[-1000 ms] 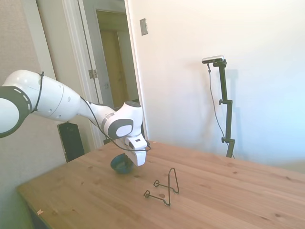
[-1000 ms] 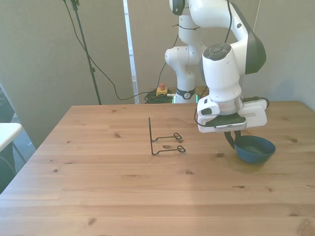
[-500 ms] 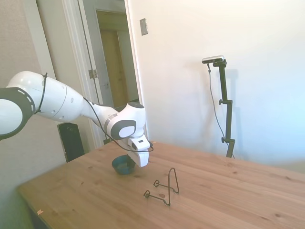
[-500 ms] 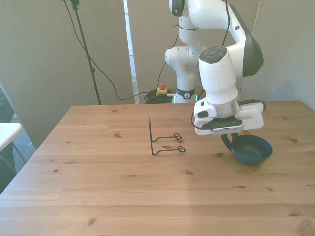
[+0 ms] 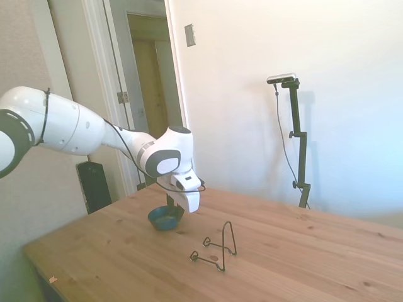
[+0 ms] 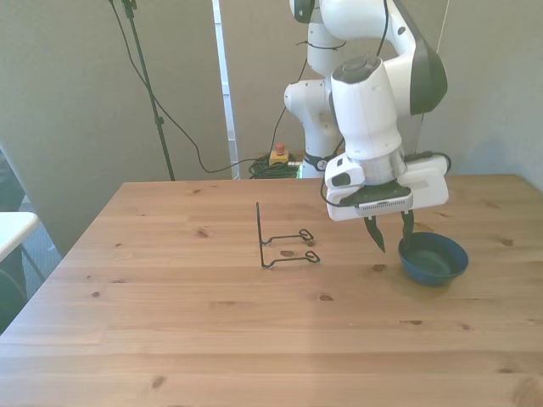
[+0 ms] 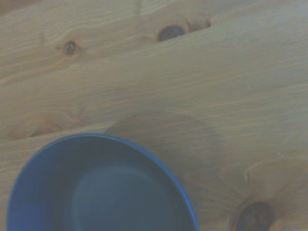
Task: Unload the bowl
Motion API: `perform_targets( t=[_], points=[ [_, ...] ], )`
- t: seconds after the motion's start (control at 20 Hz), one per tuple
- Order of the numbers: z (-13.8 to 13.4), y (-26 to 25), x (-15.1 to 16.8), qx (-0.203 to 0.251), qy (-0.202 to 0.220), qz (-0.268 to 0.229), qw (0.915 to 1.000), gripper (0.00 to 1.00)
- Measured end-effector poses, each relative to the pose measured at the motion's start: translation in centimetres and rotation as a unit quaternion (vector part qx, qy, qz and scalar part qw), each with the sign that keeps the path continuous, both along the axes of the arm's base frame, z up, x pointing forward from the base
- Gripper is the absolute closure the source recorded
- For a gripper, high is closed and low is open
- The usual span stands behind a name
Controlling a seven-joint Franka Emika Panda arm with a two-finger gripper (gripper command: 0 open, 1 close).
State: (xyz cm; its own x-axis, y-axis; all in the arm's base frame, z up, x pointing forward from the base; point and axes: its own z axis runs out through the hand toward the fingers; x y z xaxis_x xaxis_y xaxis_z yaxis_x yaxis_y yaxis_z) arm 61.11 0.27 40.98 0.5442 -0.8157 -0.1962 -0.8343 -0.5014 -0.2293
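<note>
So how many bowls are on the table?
1. The blue bowl sits on the wooden table, toward the front view's right, just beside the open gripper. Nothing could hide another.

Your count: four kinds of thing, one of each.
You have one bowl just beside the single gripper, one thin black wire stand well apart from that gripper toward the front view's left, and one wooden table under them all.
</note>
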Motion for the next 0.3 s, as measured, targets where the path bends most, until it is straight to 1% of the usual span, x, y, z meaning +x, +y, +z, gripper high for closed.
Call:
perform_targets(
  t=[0.15,0.3],
  points=[
    [3.2,0.7,-2.0,-0.014,-0.024,0.016,0.9995,0.0],
    [5.3,2.6,-4.0,-0.053,-0.054,0.033,0.9966,0.0]
  ],
)
